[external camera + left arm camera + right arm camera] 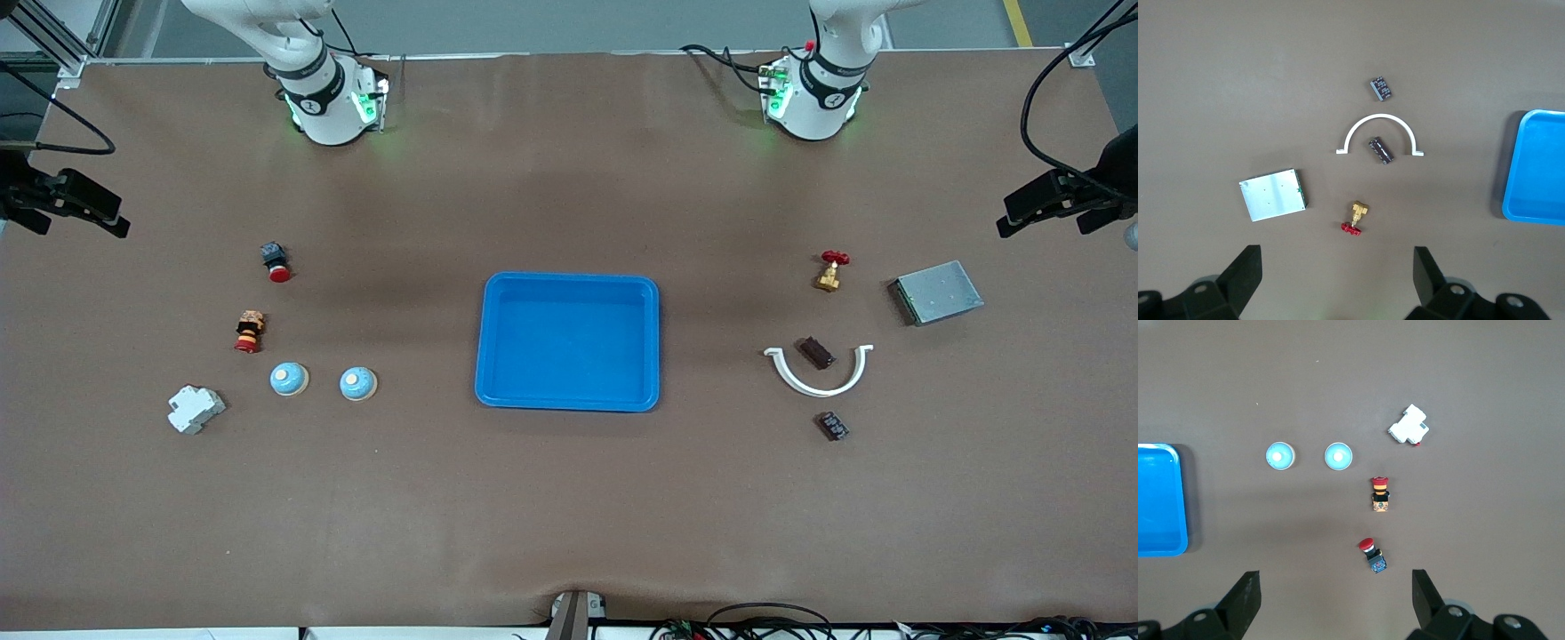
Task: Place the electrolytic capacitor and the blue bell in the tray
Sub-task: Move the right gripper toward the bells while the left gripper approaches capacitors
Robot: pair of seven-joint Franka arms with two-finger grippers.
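Both end effectors (1335,283) (1335,603) wait open; tray (567,283) apparently bare.

A grey metal box (939,292) is lying toward the left arm's end of the table, with a brass valve (830,272) with a red handle beside it. A white arch clip (820,372) is lying nearer the front camera. Toward the right arm's end, a red-capped button (276,261) and a red-and-yellow switch (250,331) are lying. A white breaker (196,409) is sitting nearer the front camera.
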